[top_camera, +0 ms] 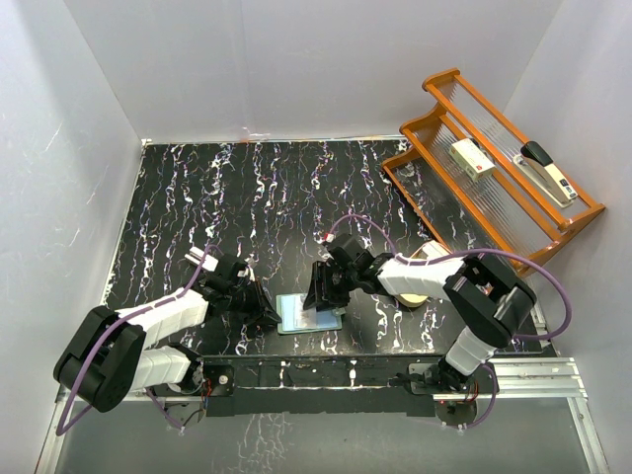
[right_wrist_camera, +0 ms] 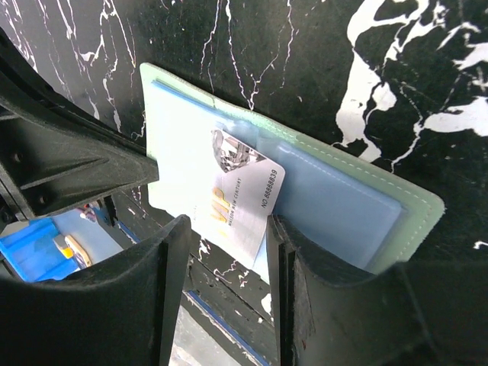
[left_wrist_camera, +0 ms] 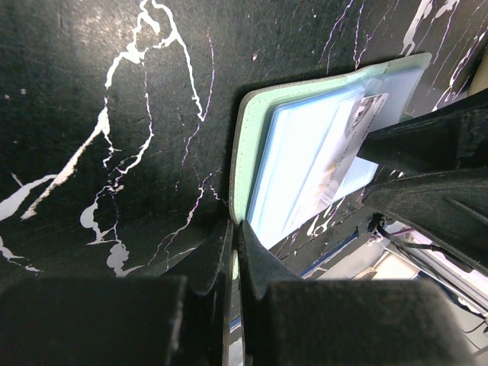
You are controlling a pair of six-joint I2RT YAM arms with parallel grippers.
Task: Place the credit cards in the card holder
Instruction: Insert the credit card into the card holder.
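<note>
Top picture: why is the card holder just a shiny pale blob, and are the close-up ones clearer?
Top external: light glares off the card holder, washing out detail. Right wrist: the credit card is sharp, print readable; the right hand is dark and blurry. Left wrist: the left hand is a soft black blur.

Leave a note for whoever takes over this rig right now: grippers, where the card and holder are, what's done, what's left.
Left gripper: shut, tips at the edge of the card holder, apparently steadying it.
Right gripper: jaws apart on either side of a credit card; a firm grip can't be confirmed.
Holder lies open on the table; the card lies slanted across its inner sleeves.
Done: holder open, card at it.
Left: slide the card fully in. Whether other cards are already in is unclear.
</note>
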